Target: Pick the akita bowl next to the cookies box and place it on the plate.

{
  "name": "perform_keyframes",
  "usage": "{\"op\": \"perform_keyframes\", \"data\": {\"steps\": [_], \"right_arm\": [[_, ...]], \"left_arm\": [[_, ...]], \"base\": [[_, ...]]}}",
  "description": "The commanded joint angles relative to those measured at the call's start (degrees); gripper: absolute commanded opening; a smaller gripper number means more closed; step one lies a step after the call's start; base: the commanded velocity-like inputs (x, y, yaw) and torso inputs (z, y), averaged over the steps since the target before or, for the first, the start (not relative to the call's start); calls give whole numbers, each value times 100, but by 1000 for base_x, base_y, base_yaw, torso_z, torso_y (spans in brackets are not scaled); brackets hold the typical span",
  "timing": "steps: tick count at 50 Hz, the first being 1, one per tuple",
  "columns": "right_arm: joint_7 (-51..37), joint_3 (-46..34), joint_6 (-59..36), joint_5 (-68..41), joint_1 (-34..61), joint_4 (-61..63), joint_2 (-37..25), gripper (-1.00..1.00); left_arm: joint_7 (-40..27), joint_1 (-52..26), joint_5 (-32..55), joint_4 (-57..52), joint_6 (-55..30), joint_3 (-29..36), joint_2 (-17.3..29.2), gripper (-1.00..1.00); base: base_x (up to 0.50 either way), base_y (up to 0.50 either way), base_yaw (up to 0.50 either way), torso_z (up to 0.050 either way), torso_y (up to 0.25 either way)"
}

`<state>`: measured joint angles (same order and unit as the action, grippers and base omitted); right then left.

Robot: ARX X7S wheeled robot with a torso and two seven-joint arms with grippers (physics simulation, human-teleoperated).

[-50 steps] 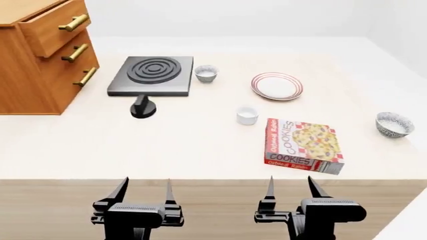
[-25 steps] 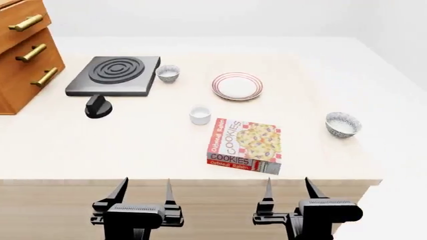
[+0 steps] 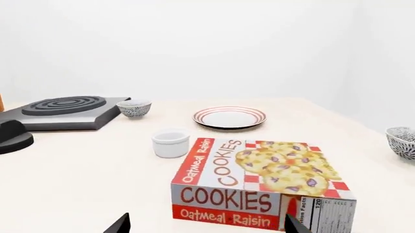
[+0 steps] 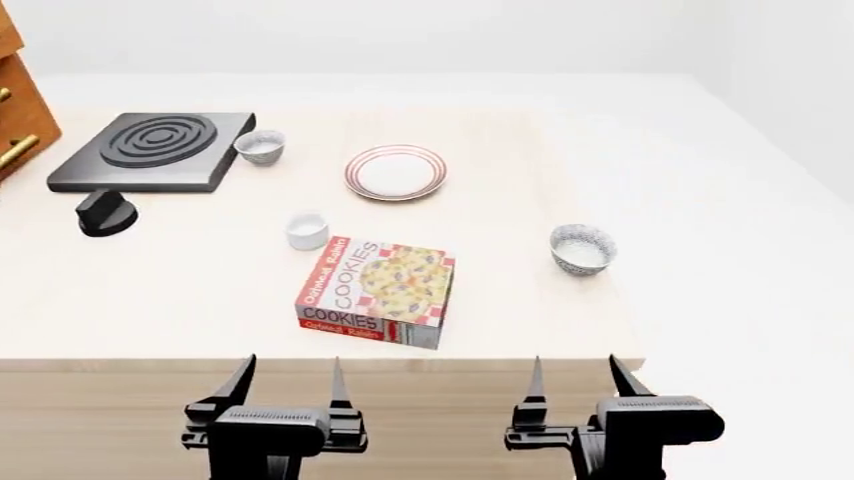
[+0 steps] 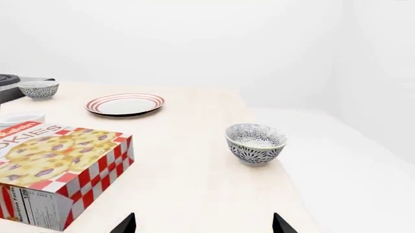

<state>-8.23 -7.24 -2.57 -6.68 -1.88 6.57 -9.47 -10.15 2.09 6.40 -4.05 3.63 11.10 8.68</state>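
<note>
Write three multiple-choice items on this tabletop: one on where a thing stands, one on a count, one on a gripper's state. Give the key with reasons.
1. What stands right beside the stove plate?
A. a speckled bowl
B. the cookies box
C. the plate

2. How many speckled bowls are on the table?
A. one
B. two
C. three

3. How is the right gripper?
A. shut on a bowl
B. shut on nothing
C. open

Key:
1. A: the far speckled bowl sits at the stove plate's corner, while the cookies box and the plate stand apart.
2. B: that one, plus the akita bowl near the box.
3. C: its fingers are spread, holding nothing.
</note>
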Motion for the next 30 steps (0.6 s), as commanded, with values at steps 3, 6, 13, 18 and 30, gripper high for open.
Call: {"op": "perform_keyframes", "data": {"steps": [3, 6, 13, 18, 30], "right_arm": [[62, 41, -96, 20, 61, -64, 90, 100], [35, 12, -148, 31, 79, -80, 85, 100], [-196, 57, -355, 203, -43, 725, -38, 100], [-355, 160, -950, 315, -4, 2077, -214, 100], [-653, 93, -973, 972, 101, 3185, -456, 100]], "left_arm": [[-13, -49, -118, 59, -13, -104, -75, 100], [-45, -67, -110, 71, -40, -97, -72, 100], [-179, 41, -232, -691, 213, -131, 48, 100], [-92, 27, 153, -1933, -291, -188, 209, 100], [-184, -15, 197, -3069, -3, -310, 328, 100]], "base": [[0, 0, 0, 0, 0], [0, 0, 0, 0, 0], [0, 0, 0, 0, 0], [0, 0, 0, 0, 0], [56, 0, 0, 0, 0]]}}
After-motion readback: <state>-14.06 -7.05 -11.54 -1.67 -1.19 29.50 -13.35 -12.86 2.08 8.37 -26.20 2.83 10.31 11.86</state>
